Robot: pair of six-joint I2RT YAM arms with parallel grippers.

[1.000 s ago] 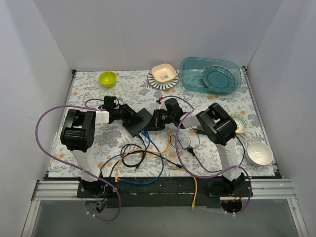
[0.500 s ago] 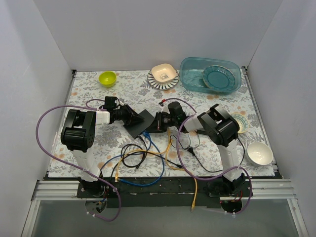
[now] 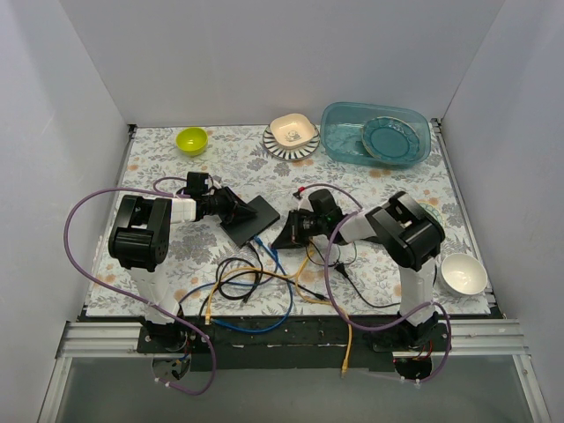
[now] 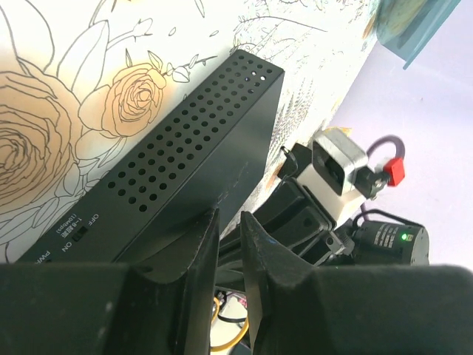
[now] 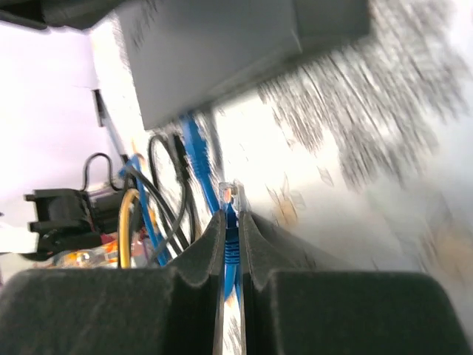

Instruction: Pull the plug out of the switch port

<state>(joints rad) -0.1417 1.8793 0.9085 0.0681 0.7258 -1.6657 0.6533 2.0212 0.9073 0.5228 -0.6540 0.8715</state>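
Note:
The switch (image 3: 256,217) is a flat black box on the flowered cloth; its perforated side runs across part of the left wrist view (image 4: 185,163). My left gripper (image 3: 239,210) has its tips over the switch's top, jaws nearly together (image 4: 230,225), and nothing shows between them. My right gripper (image 3: 285,238) is shut (image 5: 231,218) on the blue cable's plug (image 5: 234,198), whose clear tip sticks out past the fingertips. The plug is out of the switch (image 5: 222,52) and a short way from it.
Tangled blue, yellow and black cables (image 3: 256,280) lie in front of the switch. At the back are a green bowl (image 3: 191,139), a striped plate with a white dish (image 3: 291,134) and a teal tub (image 3: 374,132). A white bowl (image 3: 463,273) is at the right.
My right gripper has drawn back from the switch, right and toward the near edge, with the blue plug in it. The left gripper has stayed at the switch.

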